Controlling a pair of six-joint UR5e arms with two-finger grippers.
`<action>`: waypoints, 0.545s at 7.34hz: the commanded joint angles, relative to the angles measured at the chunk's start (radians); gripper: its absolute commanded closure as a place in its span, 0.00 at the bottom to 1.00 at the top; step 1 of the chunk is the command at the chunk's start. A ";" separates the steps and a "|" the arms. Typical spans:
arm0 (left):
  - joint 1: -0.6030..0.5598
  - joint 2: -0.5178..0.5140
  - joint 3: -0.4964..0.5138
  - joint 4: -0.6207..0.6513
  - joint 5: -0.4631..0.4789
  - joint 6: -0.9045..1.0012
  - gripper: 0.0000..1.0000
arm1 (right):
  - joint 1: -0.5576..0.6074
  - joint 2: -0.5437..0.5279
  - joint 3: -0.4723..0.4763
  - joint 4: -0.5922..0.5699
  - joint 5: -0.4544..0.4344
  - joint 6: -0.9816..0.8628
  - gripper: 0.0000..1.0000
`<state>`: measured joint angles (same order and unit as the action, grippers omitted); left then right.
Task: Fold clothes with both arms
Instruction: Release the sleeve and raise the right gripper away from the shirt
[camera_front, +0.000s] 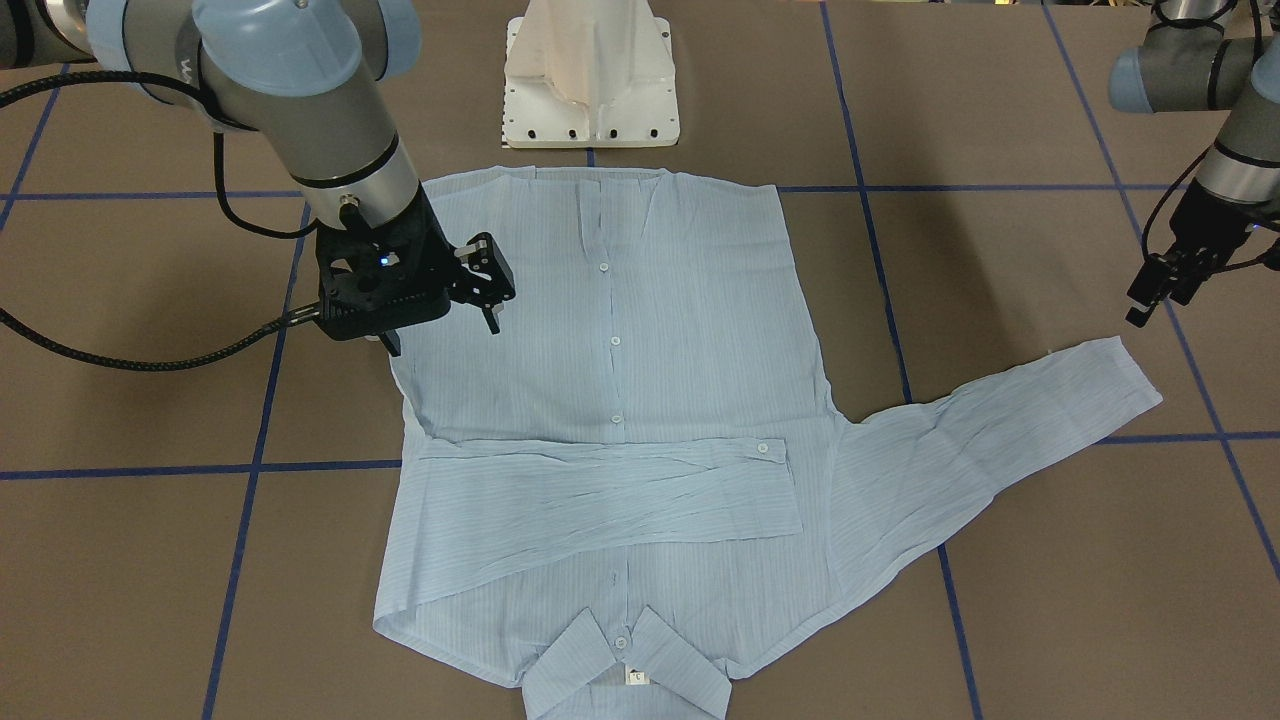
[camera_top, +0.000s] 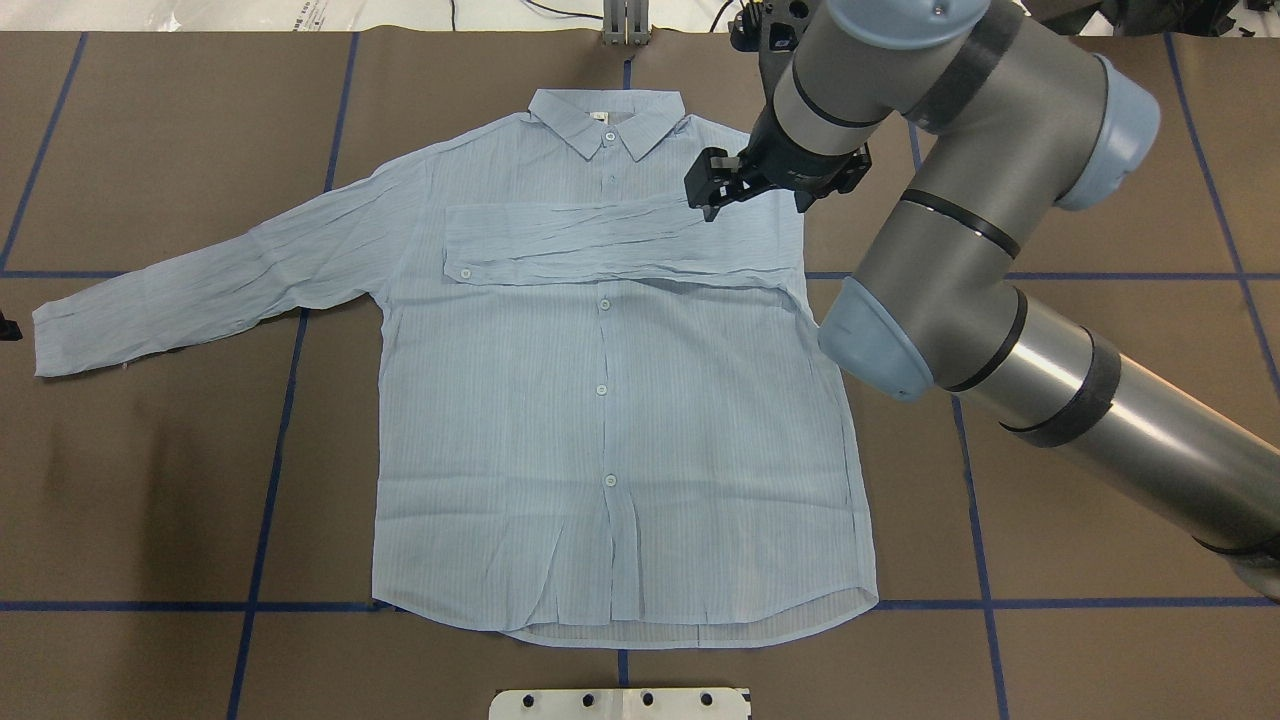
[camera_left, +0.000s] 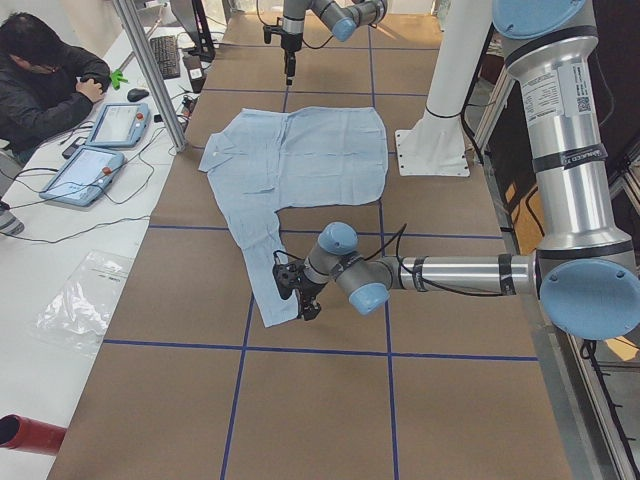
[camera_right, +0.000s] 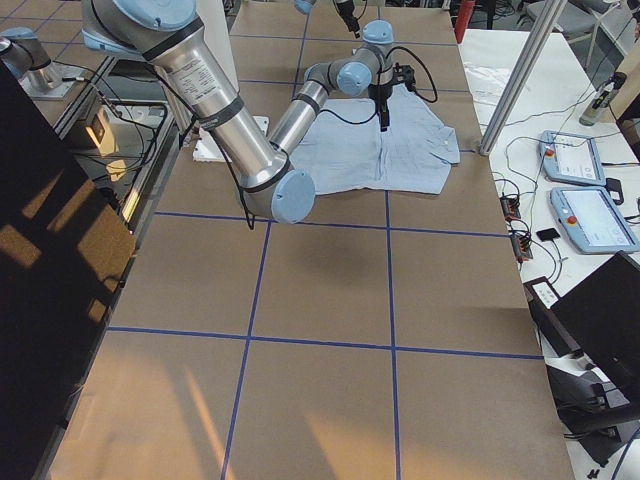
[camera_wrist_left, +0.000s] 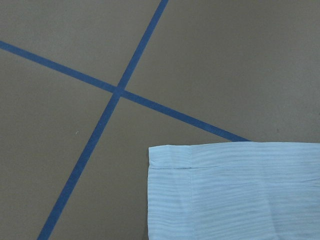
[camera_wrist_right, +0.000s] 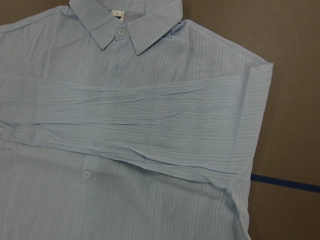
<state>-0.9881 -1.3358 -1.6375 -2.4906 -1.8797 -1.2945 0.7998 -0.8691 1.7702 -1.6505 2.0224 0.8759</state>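
My left end effector (camera_front: 1152, 305) hangs near the cuff (camera_top: 60, 340) of the spread sleeve (camera_top: 200, 290) — placed, I judge, to take it next; its jaws are apart. One shirt (camera_top: 600, 430) lies flat, front up, on the tabletop (camera_top: 150, 480). Two sleeves: that one out, the folded sleeve (camera_top: 600, 240) laid across the chest. The right end effector (camera_top: 755, 205), second of two, hovers empty, jaws wide, over that shoulder.

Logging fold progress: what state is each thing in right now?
shirt: flat, buttoned, front up.
right-side sleeve: folded across the chest.
left-side sleeve: spread out, unfolded.
right gripper: open, empty.
left gripper: empty; open.
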 joint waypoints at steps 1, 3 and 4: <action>0.038 -0.038 0.056 -0.002 0.019 -0.014 0.22 | 0.002 -0.007 0.005 0.000 0.002 -0.005 0.01; 0.054 -0.078 0.100 -0.002 0.053 -0.031 0.30 | 0.001 -0.007 0.005 0.001 0.002 -0.005 0.01; 0.055 -0.082 0.102 -0.001 0.054 -0.031 0.34 | 0.001 -0.007 0.005 0.001 0.002 -0.005 0.01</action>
<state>-0.9375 -1.4038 -1.5481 -2.4924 -1.8316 -1.3221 0.8015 -0.8758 1.7747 -1.6492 2.0248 0.8714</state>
